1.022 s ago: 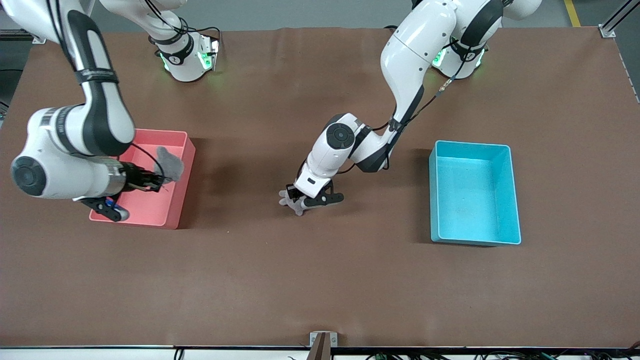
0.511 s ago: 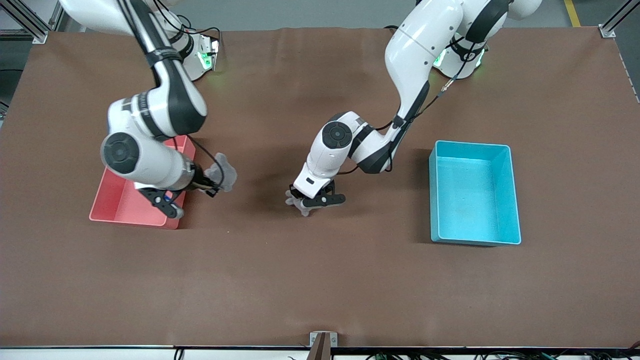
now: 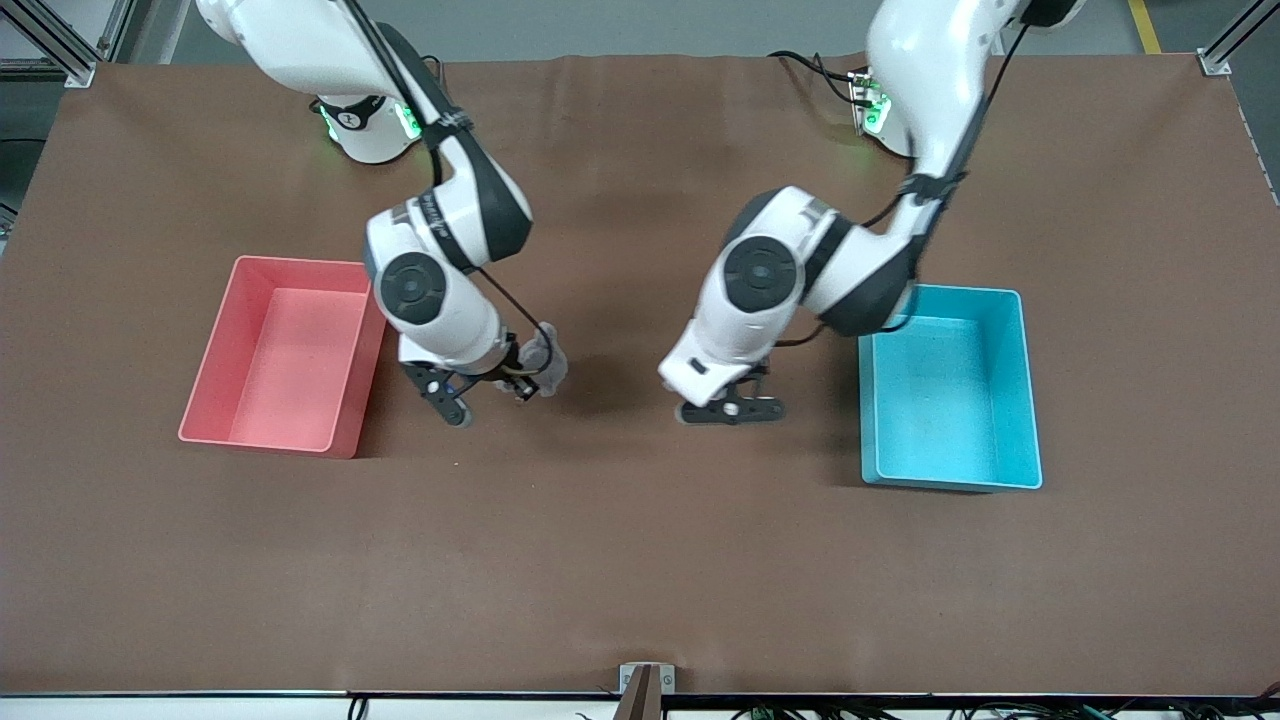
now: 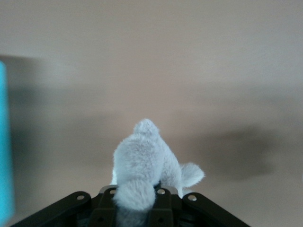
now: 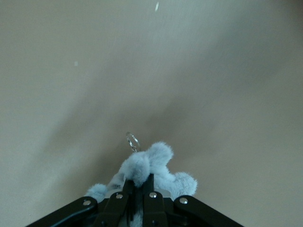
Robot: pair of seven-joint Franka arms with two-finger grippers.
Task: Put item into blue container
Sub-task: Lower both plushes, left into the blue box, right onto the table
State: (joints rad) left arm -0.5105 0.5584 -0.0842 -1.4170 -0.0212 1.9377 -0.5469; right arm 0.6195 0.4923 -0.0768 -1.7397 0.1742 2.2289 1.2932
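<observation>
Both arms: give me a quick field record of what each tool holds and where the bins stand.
left tool: shut on a grey plush toy, over bare table beside the blue container
right tool: shut on a second grey plush toy, over the table beside the pink bin
blue container: empty, toward the left arm's end
pink bin: empty, toward the right arm's end

Cyan bin (image 3: 1030, 400), pink bin (image 3: 215, 385)

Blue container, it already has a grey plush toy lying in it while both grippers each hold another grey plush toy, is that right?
Not quite. The front view shows the blue container with nothing in it. The rest holds: the left gripper is shut on a grey plush toy, and the right gripper on another.
</observation>
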